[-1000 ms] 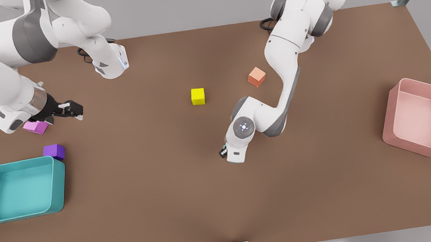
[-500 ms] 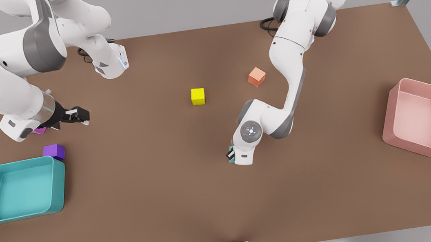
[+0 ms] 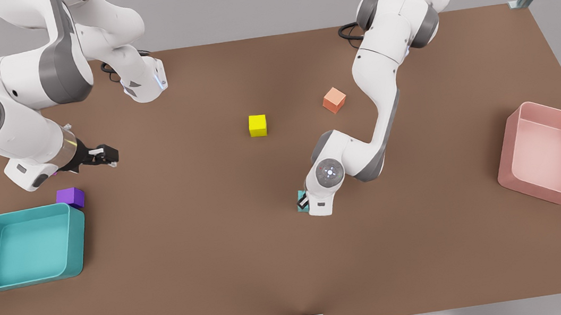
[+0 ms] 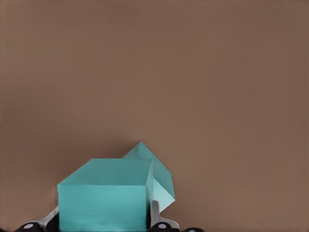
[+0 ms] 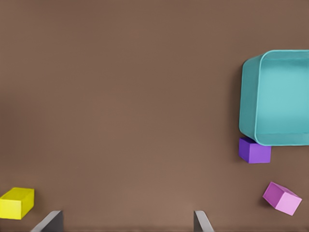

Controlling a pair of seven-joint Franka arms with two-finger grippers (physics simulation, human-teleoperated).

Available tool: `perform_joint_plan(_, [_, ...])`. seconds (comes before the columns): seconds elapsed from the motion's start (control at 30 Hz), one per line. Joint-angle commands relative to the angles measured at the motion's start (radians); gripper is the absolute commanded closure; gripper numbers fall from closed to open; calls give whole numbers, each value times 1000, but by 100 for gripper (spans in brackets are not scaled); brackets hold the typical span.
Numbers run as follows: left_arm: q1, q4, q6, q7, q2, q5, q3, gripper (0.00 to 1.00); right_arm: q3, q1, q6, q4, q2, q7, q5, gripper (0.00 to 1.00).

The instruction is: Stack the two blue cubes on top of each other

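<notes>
Holding one small teal cube (image 4: 102,193) clamped between my left gripper's (image 3: 302,201) fingers mid-table, I see the second identical teal cube (image 4: 159,176) just beneath it, rotated. I'd lift, square the yaw, centre, then lower gently. Farther off, my right gripper (image 3: 105,156) waits with spread, empty fingers near the purple cube (image 3: 70,196).
</notes>
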State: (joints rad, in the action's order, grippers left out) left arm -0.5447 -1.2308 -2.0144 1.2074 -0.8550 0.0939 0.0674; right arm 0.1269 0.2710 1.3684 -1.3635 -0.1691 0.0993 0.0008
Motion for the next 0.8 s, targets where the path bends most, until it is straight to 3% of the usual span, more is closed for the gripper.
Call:
perform_joint_plan(0.0, [0, 1, -1, 12, 2, 1, 0, 0, 0, 2, -8, 1, -6, -6, -1, 0])
perform_joint_plan(0.37, [0, 1, 101, 15, 67, 7, 2, 0, 0, 2, -18, 1, -12, -7, -19, 0])
perform_joint_plan(0.43, [2, 1, 241, 9, 137, 7, 0, 0, 0, 2, -23, 1, -13, -7, -21, 0])
perform_joint_plan(0.53, [46, 154, 705, -15, 287, 1, -3, 0, 0, 2, -23, 1, -12, -7, -21, 0])
perform_joint_plan(0.57, [133, 238, 831, -205, 350, -5, -3, 0, 0, 2, -23, 3, -12, -7, -25, 0])
perform_joint_plan(0.67, [311, 235, 885, -985, 442, -166, -8, 0, 0, 2, -23, 18, -13, -4, -27, 0])
perform_joint_plan(0.7, [379, 136, 899, -1199, 506, -177, 6, 0, 0, 2, -23, 40, -13, -6, -28, 0])
perform_joint_plan(0.73, [400, -116, 737, -1266, 659, -233, 15, 0, 11, -6, -23, 47, -1, -9, -27, 0])
perform_joint_plan(0.77, [405, -113, 749, -1261, 657, -232, 15, 0, 11, -7, -23, 61, 0, -13, -27, 0])
